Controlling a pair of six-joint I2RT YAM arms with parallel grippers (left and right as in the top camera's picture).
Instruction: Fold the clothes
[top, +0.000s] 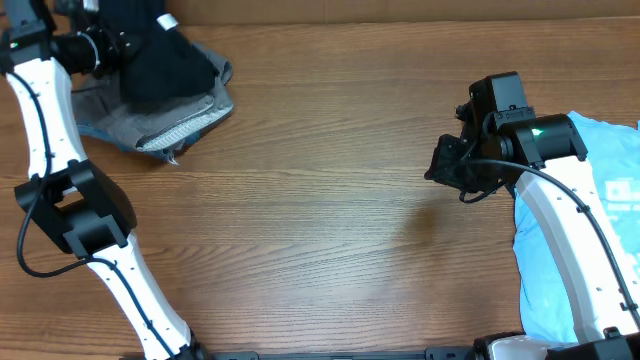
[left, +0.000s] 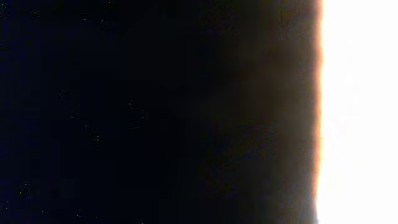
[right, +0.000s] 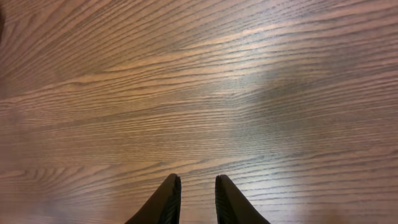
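Right claw (right: 196, 186) hovers slightly parted and empty over the worktop (right: 186, 74). Left claw (top: 108, 48) meets the black T-shirt (top: 170, 65) at the far-left corner. Its grip cannot be told, as its wrist view is nearly all dark.

We see a wooden table (top: 320, 200) with a brown, streaky grain running across its width, most of it bare. In its far left corner lies a crumpled grey garment (top: 190, 118), bunched in a pile, with a black T-shirt (top: 165, 65) heaped on top of it. Along the right edge a light blue T-shirt (top: 545, 285) with white print lies on the table.
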